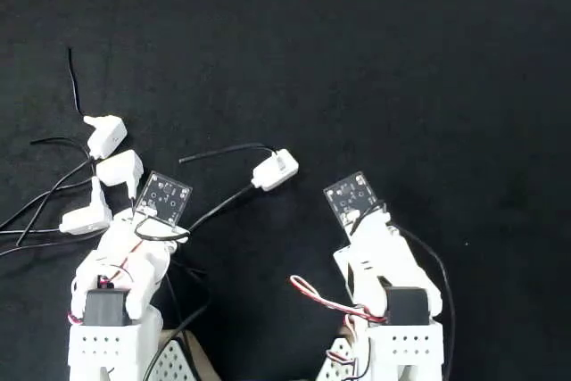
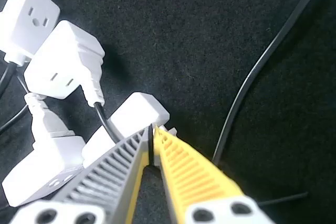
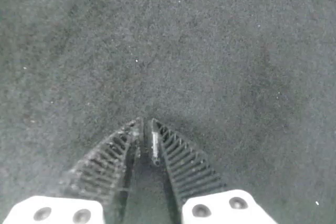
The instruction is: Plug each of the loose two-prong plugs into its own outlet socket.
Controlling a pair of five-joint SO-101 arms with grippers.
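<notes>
Three white outlet blocks lie in a cluster at the left: one [image 1: 105, 134] [image 2: 29, 19], a second [image 1: 119, 169] [image 2: 63, 66] and a third [image 1: 86, 216] [image 2: 42, 166] with a white piece standing on it. A white outlet block on a black cord [image 2: 262, 66], with a plug in it, lies in the middle of the mat. My left gripper [image 2: 152, 129] is shut, its tips just at a white block [image 2: 137, 115] beside the cluster. My right gripper [image 3: 146, 125] is shut over bare black mat, holding nothing.
A black mat [image 1: 428, 86] covers the table. Black cords [image 1: 45, 194] trail off to the left from the outlets. The left arm [image 1: 116, 265] and right arm [image 1: 388, 274] stand at the near edge. The mat's far and right parts hold nothing.
</notes>
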